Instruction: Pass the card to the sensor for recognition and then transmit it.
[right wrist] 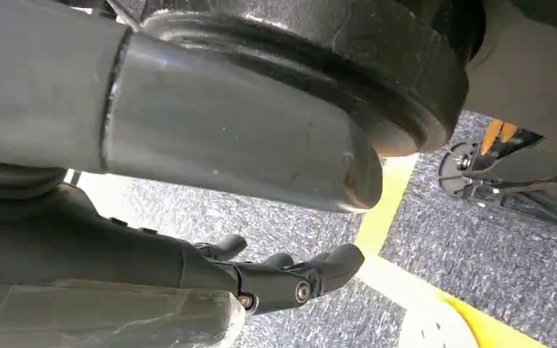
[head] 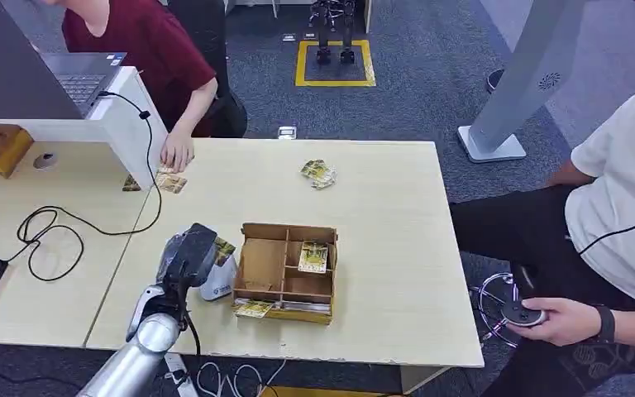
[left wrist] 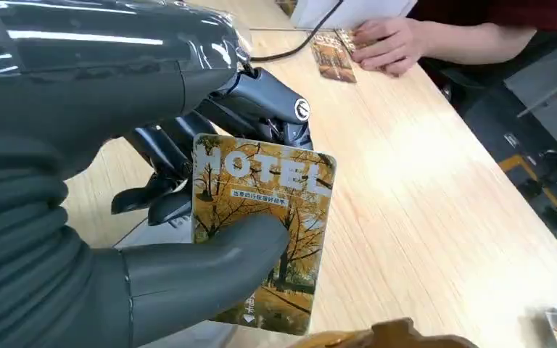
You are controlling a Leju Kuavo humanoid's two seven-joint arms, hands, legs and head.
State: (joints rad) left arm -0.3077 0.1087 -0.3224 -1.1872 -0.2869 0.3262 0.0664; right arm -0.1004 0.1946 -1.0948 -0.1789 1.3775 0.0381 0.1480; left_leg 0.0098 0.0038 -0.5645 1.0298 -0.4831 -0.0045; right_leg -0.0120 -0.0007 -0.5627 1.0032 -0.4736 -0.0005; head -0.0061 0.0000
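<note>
people 2 (head: 145,50) (head: 612,215) | card trays 1 (head: 285,273) | laptops 1 (head: 83,78)

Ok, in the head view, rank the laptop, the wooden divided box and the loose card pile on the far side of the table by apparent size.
1. laptop, though cut off by the frame
2. wooden divided box
3. loose card pile

The box sits nearer the camera, which may enlarge it.

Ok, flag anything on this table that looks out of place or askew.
One card sticks out over the front wall of the wooden organizer box, tilted rather than seated in a compartment. A small loose pile of cards lies scattered near the table's far edge. Nothing looks damaged.
</note>
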